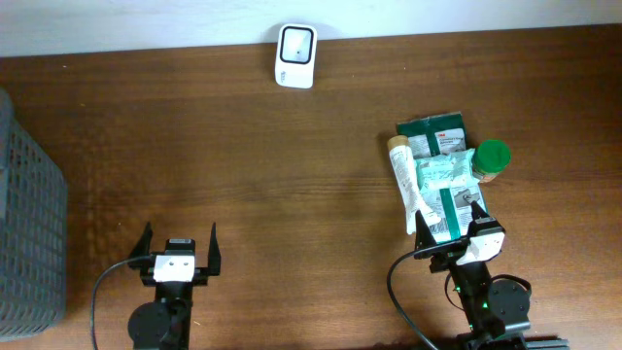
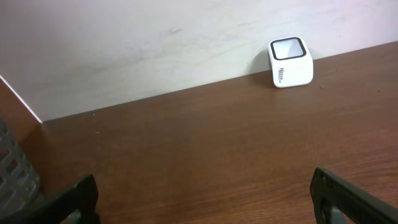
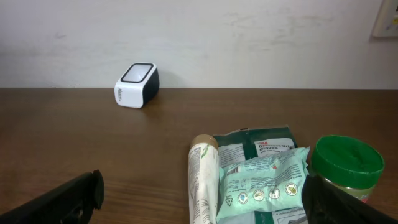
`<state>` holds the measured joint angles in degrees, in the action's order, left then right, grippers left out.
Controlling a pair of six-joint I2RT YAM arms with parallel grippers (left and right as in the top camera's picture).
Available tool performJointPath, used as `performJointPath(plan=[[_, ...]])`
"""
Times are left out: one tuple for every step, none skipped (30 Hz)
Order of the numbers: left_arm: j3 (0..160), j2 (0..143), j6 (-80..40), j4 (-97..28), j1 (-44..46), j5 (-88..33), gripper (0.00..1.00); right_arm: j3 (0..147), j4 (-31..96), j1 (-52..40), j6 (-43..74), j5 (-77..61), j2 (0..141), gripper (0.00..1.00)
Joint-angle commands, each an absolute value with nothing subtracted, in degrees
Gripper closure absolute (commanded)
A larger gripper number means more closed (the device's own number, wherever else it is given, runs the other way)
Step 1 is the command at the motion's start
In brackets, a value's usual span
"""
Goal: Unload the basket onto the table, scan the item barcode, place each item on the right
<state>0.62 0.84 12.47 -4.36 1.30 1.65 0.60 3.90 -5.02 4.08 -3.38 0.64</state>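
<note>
1. As far as you can see, nothing is scanned yet: your left gripper (image 1: pixel 180 238) and right gripper (image 1: pixel 449 226) both stand wide open, holding nothing.
2. The tube (image 1: pixel 405 185), packets (image 1: pixel 445 190) and jar (image 1: pixel 491 160) lie piled by your right gripper.
3. The scanner (image 1: pixel 295 55) waits well apart, so lifting and presenting remain.

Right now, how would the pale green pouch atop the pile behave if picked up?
Probably floppy: the pale green pouch looks like thin crinkled film. Likely light. It rests on the dark green packet beside the white tube, so pulling may shift them.
</note>
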Motion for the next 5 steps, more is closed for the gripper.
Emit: performJointPath(plan=[[0.51,0.30,13.17,-4.80,0.95,0.60,0.01,0.32,4.14,-4.91,3.84,-4.27,0.19,0.02],[0.51,0.30,13.17,-4.80,0.95,0.60,0.01,0.32,4.14,-4.91,3.84,-4.27,0.21,0.02],[0.51,0.30,13.17,-4.80,0.95,0.60,0.01,0.32,4.14,-4.91,3.84,-4.27,0.19,0.02],[0.51,0.30,13.17,-4.80,0.95,0.60,0.01,0.32,4.16,-4.91,3.86,-4.27,0.19,0.02],[0.51,0.30,13.17,-4.80,0.95,0.60,0.01,0.32,4.14,-4.91,3.84,-4.27,0.19,0.02]])
